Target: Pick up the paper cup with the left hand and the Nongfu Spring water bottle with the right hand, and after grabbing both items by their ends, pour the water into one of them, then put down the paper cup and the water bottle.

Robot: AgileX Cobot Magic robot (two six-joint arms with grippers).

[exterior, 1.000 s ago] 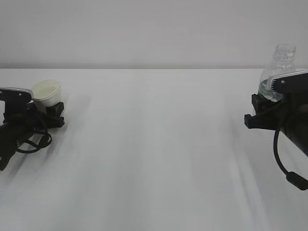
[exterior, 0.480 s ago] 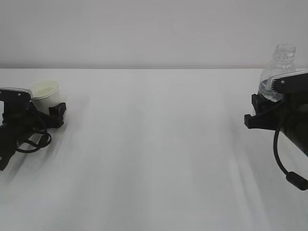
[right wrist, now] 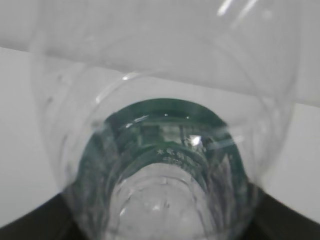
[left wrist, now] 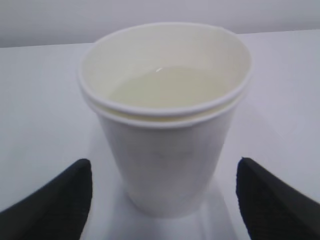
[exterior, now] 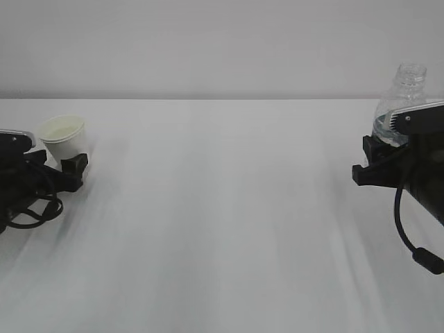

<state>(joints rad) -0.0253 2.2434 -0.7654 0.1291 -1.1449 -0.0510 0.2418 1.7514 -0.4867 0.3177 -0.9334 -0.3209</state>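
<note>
Standing paper cup between open left claw — untouched.

matt paper cup, glossy clear plastic bottle

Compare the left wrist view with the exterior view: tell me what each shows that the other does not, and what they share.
Only the left wrist view looks down into the paper cup from close up, with the left gripper open and its fingers clear of the cup on either side.

Only the exterior view shows the Nongfu Spring water bottle upright in the right gripper at the far right.

Both show the cup standing upright on the white table.
</note>
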